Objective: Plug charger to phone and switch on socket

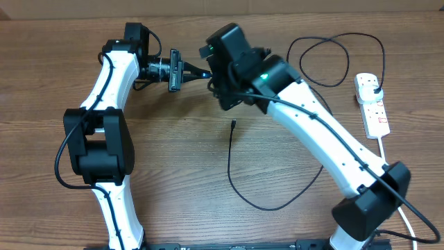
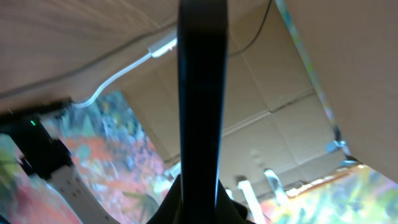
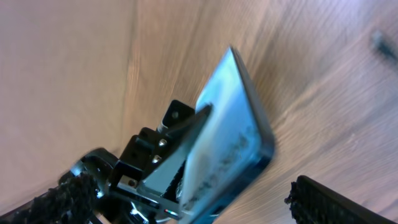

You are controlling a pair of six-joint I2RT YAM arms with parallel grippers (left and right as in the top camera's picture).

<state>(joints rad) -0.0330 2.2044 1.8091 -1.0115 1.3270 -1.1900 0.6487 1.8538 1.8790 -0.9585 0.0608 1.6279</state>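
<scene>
We see the left gripper (image 1: pixel 200 71) clamped tight on the flat, teal-screened smartphone (image 3: pixel 230 134), holding it tilted over the brown wooden table (image 1: pixel 180 153). The right gripper (image 3: pixel 189 186) has its fingers spread wide, gripping nothing. The thin black charger cable (image 1: pixel 230 167) lies loose on the table nearby.

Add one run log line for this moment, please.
left gripper: shut on phone | right gripper: open, by phone | charger tip: lying free, not in phone | socket: no gripper near
</scene>
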